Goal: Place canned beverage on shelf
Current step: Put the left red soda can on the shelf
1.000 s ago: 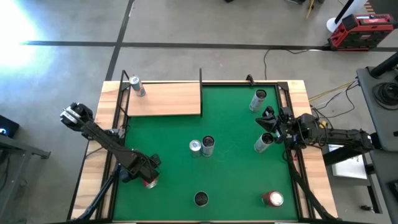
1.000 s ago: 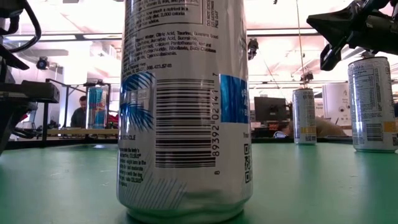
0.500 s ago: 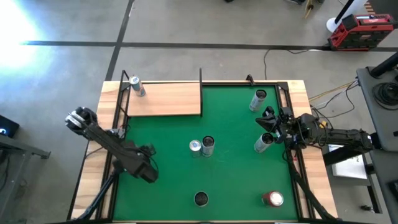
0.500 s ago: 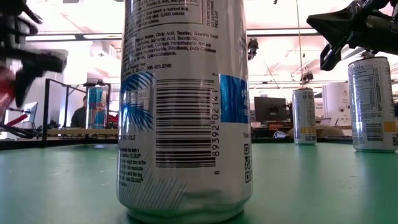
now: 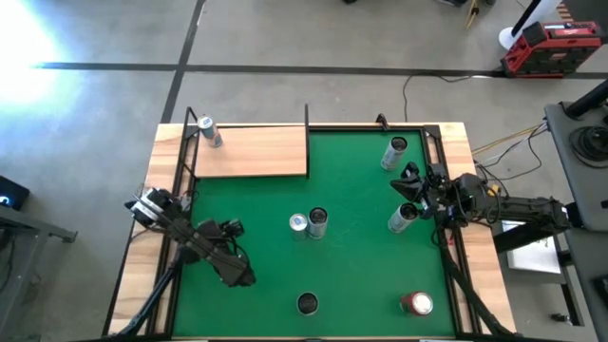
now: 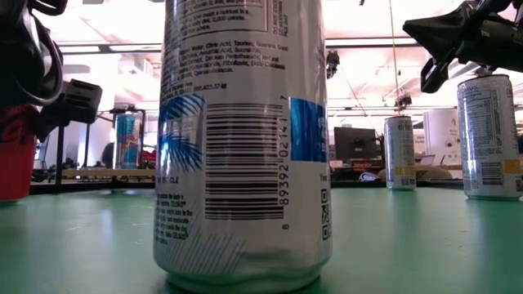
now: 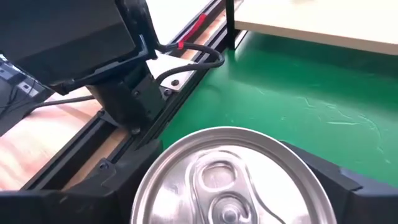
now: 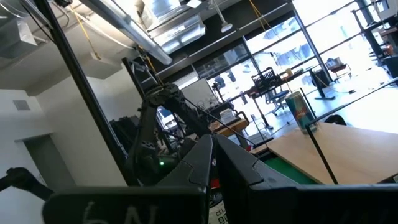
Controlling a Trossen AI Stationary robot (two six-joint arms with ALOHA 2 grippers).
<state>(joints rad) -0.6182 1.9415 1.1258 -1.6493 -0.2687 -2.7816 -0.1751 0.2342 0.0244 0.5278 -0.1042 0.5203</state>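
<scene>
The red can (image 6: 15, 155) sits between the fingers of the left gripper (image 5: 231, 269) at the near-left part of the green mat (image 5: 356, 209); the left wrist view shows its silver pull-tab lid (image 7: 231, 180) framed by the dark fingers (image 7: 348, 186) on either side, so the gripper looks closed on it, and in the low view the can's base sits about at mat level, so lift-off can't be confirmed. The shelf (image 5: 252, 152), a light-wood board at the far-left corner of the tabletop (image 5: 152, 275), is well apart from this can and already holds one blue-and-silver can (image 5: 208, 131) near its far-left corner. Judged progress: grasp made, carry and placement still to do. Other cans stay on the mat: a centre pair (image 5: 310, 222), one near edge (image 5: 308, 303), a red one near-right (image 5: 416, 304), two on the right (image 5: 395, 152). The right gripper (image 5: 408, 180) waits at the right edge, fingers closed, holding nothing.
</scene>
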